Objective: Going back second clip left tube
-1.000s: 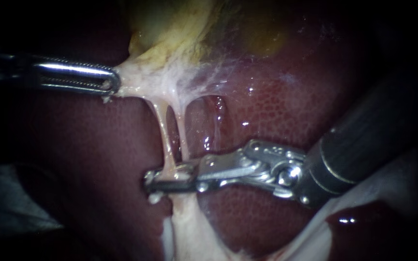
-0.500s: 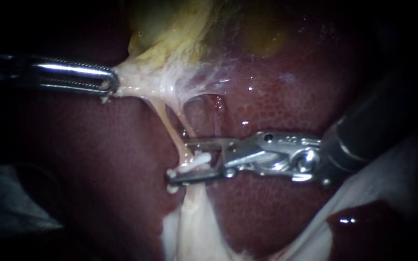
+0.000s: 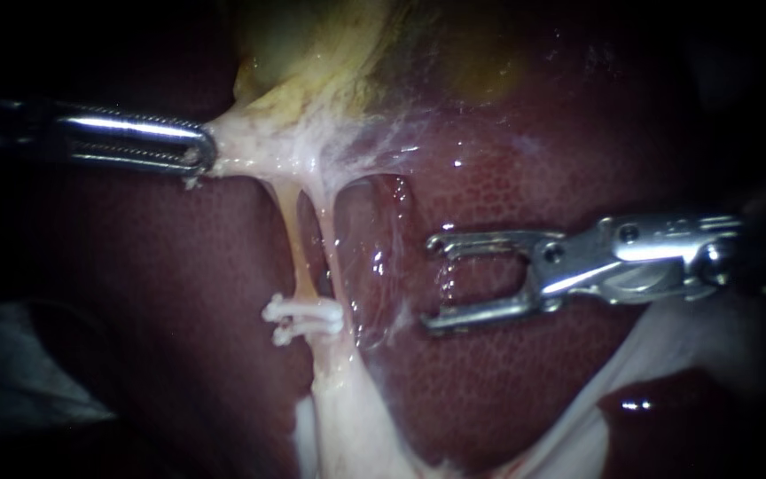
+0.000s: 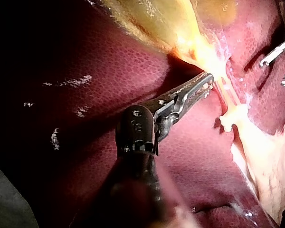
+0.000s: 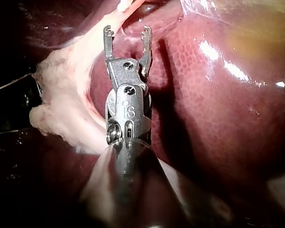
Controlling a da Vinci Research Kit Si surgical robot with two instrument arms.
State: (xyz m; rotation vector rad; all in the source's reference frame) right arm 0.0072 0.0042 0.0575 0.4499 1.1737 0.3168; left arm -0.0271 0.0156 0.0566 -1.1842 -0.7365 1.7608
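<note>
Two pale tubes run from the gallbladder (image 3: 312, 53) down over the liver (image 3: 507, 186): the left tube (image 3: 293, 248) and the right tube (image 3: 330, 253). White clips (image 3: 301, 318) sit across the tubes low down, where they come together. My left instrument (image 3: 204, 153) is shut on the pale tissue at the gallbladder's neck and holds it stretched to the left; its jaws (image 4: 208, 81) pinch that tissue well above the clips (image 4: 230, 118). My right instrument (image 3: 430, 284) stands open and empty to the right of the tubes, clear of the clips; its jaws (image 5: 127, 32) are spread wide.
Whitish fatty tissue (image 3: 347, 426) fans out below the clips, and the same lump (image 5: 61, 104) lies beside my right instrument. A thin web of membrane (image 3: 383, 142) spans between the gallbladder and the liver. More pale tissue (image 3: 711, 346) lies under the right shaft.
My right instrument's jaws have opened off the tubes, leaving a white clip there, and the instrument has drawn back to the right. The left instrument has held still.
</note>
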